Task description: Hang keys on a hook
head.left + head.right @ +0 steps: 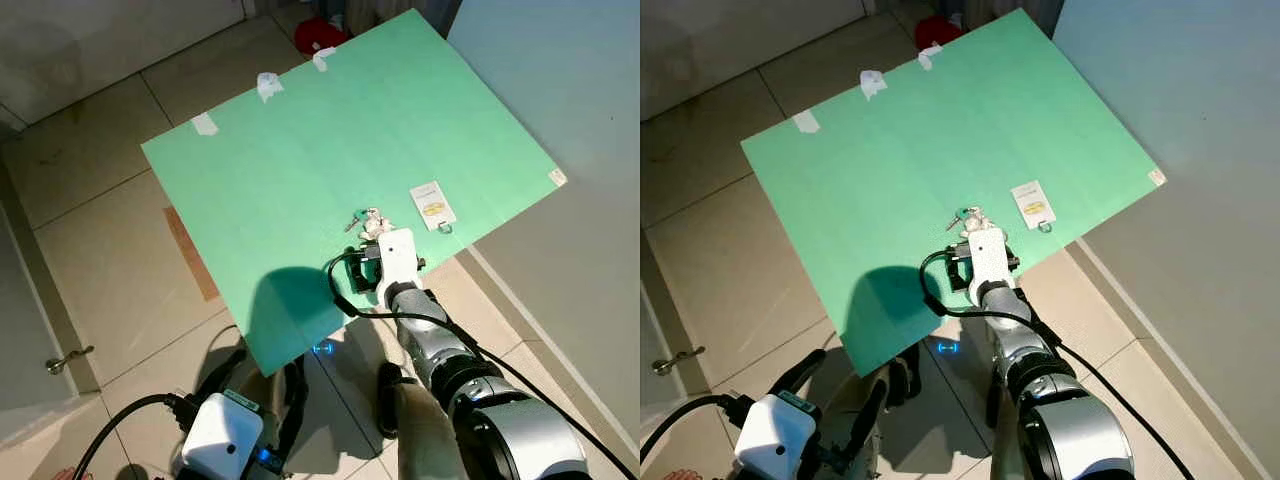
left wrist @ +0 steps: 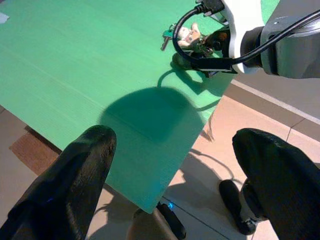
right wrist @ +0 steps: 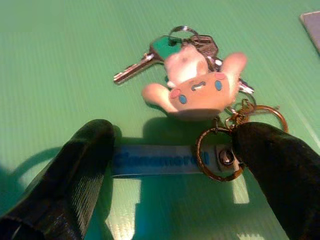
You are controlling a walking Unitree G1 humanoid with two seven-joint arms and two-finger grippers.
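Several keys (image 3: 150,57) with pink-eared charm (image 3: 197,87), blue strap (image 3: 157,160).

Right gripper (image 3: 170,165) fingers run off the bottom frame edge, tips beside the strap; strap lettering blurred, unreadable. The white card's (image 1: 433,204) print is too small.

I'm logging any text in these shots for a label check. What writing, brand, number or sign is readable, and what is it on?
Blue strap of the keys, lying between the open right claw fingers: blue lettering, too blurred to read for sure; it looks like "Cinnamoroll".
White card on the green board: a yellow mark and small print, too small to read.
Nothing else readable.
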